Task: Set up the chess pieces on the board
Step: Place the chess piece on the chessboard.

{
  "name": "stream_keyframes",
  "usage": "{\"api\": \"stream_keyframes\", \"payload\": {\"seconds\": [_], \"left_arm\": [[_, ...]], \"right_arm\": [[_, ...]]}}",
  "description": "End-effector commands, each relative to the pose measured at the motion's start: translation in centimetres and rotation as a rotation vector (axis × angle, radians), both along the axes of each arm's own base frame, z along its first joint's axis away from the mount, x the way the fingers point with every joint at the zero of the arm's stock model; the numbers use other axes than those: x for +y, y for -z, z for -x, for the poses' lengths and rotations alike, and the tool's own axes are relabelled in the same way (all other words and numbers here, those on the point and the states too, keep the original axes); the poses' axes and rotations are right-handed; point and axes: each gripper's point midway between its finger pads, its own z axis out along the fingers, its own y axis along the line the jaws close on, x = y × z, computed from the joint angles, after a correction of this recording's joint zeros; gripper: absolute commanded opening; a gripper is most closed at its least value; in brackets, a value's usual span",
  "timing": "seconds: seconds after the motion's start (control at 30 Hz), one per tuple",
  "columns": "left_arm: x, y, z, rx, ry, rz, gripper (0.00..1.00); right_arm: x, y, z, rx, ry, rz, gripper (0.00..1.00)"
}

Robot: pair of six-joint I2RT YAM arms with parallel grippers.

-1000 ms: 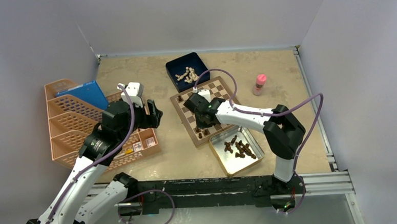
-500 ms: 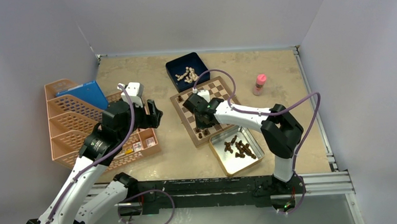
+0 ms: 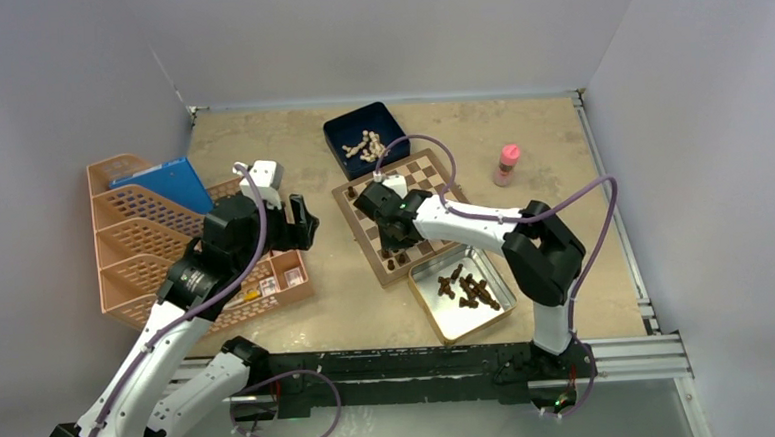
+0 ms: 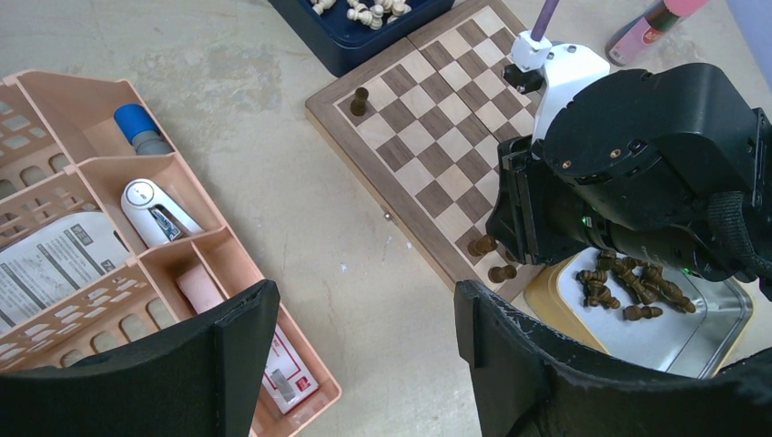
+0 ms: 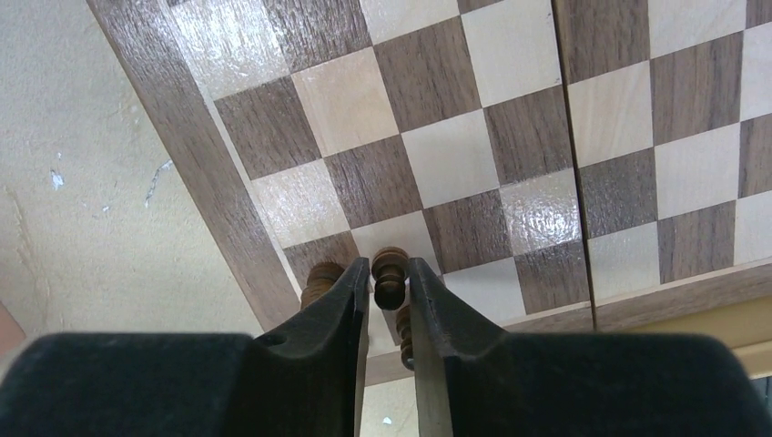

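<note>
The board (image 3: pixel 428 182) lies mid-table. My right gripper (image 3: pixel 393 244) hangs over its near left corner. In the right wrist view the gripper (image 5: pixel 390 269) is narrowly open around an upright dark chess piece (image 5: pixel 390 264), with a thin gap on each side. A second piece (image 5: pixel 320 276) stands just left of the fingers and a third (image 5: pixel 404 332) behind them. Another dark piece (image 4: pixel 360 98) stands on the far left corner. Several more (image 3: pixel 470 288) lie in the silver tin (image 3: pixel 439 317). My left gripper (image 4: pixel 364 328) is open and empty above the table, left of the board.
A dark blue box (image 3: pixel 339 132) with pale chessmen sits behind the board. A pink bottle (image 3: pixel 507 164) stands to the right. An orange organiser (image 3: pixel 144 241) with small items and a blue lid (image 3: pixel 161 184) fills the left side. Walls enclose the table.
My right gripper's jaws have parted slightly around the piece and the arm has shifted a little left. The left arm has barely moved.
</note>
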Motion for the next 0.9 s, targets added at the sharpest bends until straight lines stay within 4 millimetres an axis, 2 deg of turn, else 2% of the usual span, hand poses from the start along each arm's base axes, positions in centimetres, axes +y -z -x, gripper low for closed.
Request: {"api": "stream_keyframes", "payload": {"seconds": [0.0,0.2,0.4,0.67,0.8,0.87], "left_arm": [[-0.1,-0.9,-0.6,-0.037,-0.012,0.029,0.70],[-0.2,-0.9,-0.6,-0.038,-0.009,0.029,0.70],[-0.2,-0.5,-0.7,-0.025,-0.009,0.020,0.70],[-0.3,-0.5,-0.7,-0.026,-0.001,0.021,0.70],[-0.4,-0.5,-0.6,-0.024,0.002,0.023,0.70],[-0.4,-0.6,-0.6,-0.026,0.004,0.025,0.70]], "right_arm": [[-0.1,-1.9,-1.4,-0.053,0.019,0.013,0.26],[-0.3,-2.8,-1.5,-0.070,0.025,0.004,0.28],[-0.7,-5.1,-1.3,-0.095,0.039,-0.024,0.29],[-2.9,-8.5,-0.2,-0.152,0.078,-0.062,0.31],[-4.6,-9.0,1.1,-0.154,0.113,-0.075,0.32],[-5.7,-8.7,1.9,-0.153,0.133,-0.078,0.31]]}}
